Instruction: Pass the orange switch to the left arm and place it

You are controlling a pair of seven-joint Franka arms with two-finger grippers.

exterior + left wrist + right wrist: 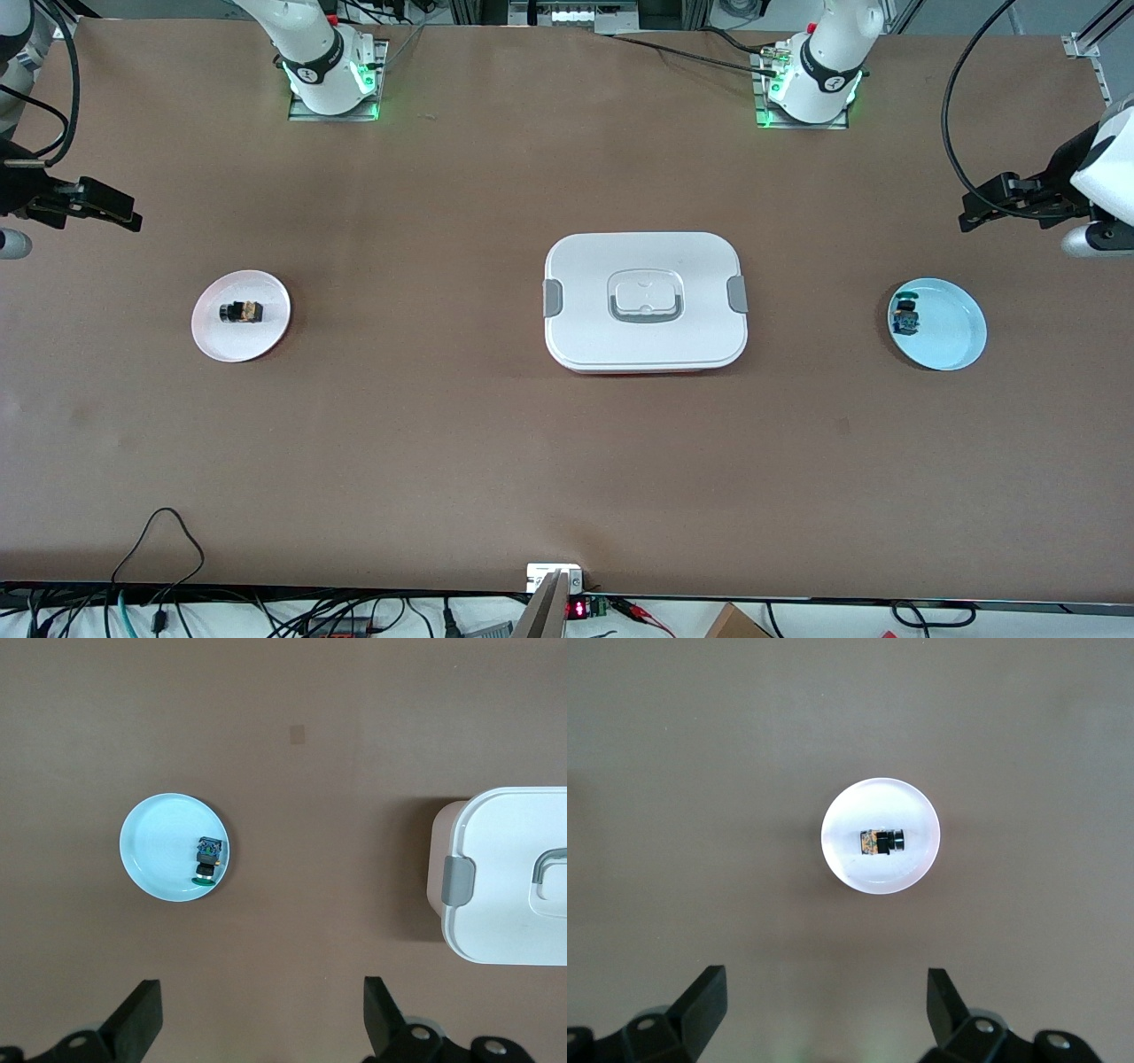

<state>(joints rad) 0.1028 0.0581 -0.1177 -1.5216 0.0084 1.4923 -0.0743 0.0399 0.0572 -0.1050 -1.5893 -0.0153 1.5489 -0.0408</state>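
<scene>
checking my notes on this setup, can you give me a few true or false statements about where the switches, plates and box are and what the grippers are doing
1. The orange switch lies on the pink plate. True.
2. The box stands between the two plates with its lid on. True.
3. The left gripper is shut on the blue switch. False: it is open and holds nothing, up in the air at the left arm's end of the table.
4. The blue plate is bare. False: the blue switch lies on it, near its rim.
5. The right gripper is open. True.
</scene>
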